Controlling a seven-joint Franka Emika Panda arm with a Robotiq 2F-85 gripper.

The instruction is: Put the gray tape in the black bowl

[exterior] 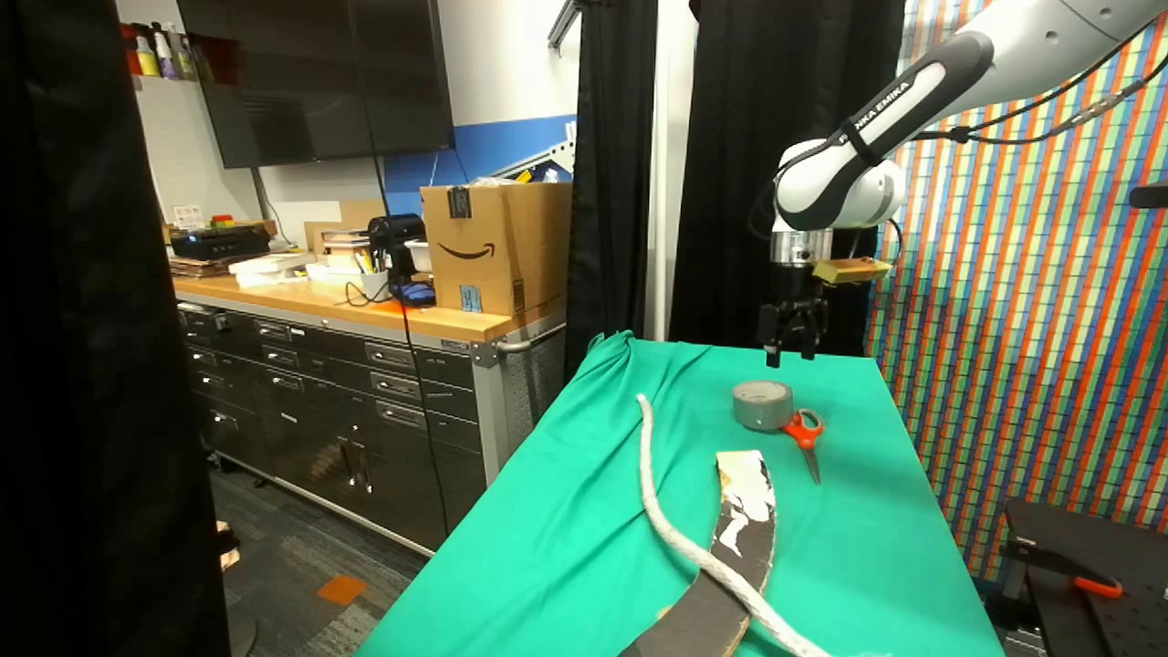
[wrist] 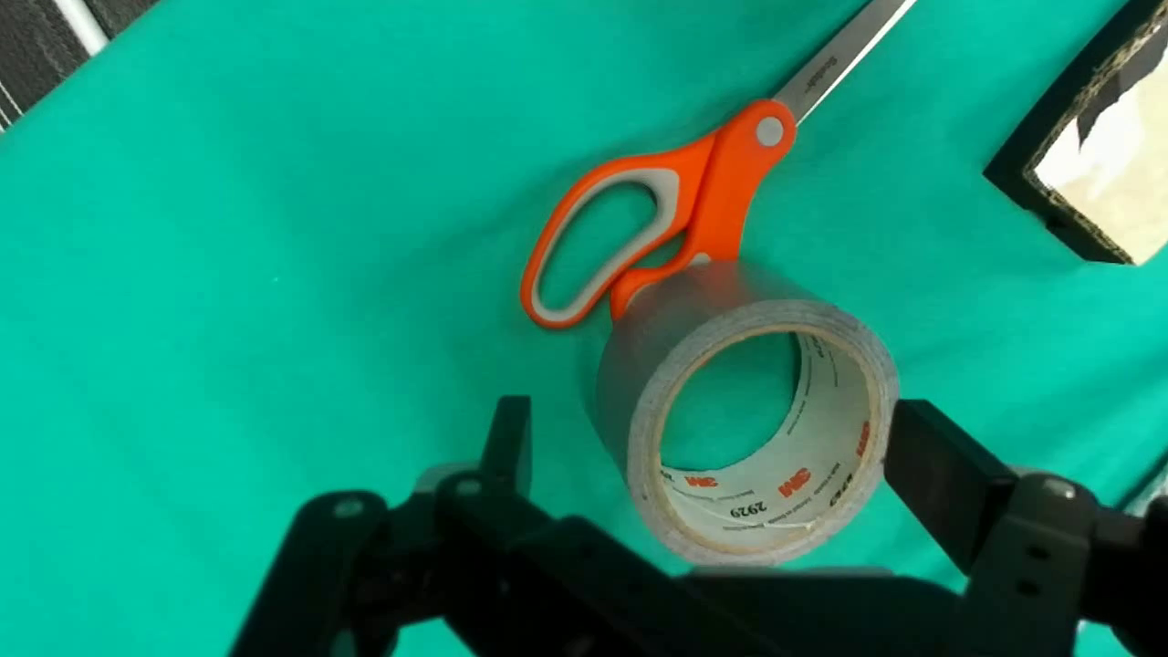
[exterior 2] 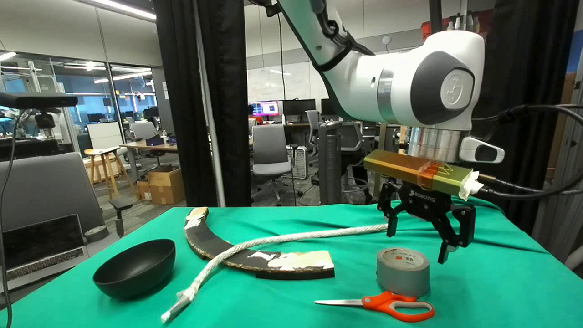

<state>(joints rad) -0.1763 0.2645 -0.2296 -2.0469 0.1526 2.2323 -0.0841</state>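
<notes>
The gripper (exterior 2: 416, 246) has 2 fingers (wrist: 949, 484) spread, holding nothing; the gray tape (exterior 2: 403, 275) lies flat below it, its hole facing upward.

In an ext. view you're seeing ceiling light (exterior 2: 127, 7) glaring, black bowl (exterior 2: 135, 269) casting soft shadow; in an ext. view, curtain (exterior: 100, 365) reading near-black. Wrist view: cloth (wrist: 292, 301) showing brt., gripper (wrist: 710, 408) blurring sl.

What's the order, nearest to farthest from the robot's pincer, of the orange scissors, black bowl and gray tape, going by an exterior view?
1. Gray tape: just below the open pincer.
2. Orange scissors: lying just in front of the tape in that picture.
3. Black bowl: well away, toward the picture's left.
</notes>
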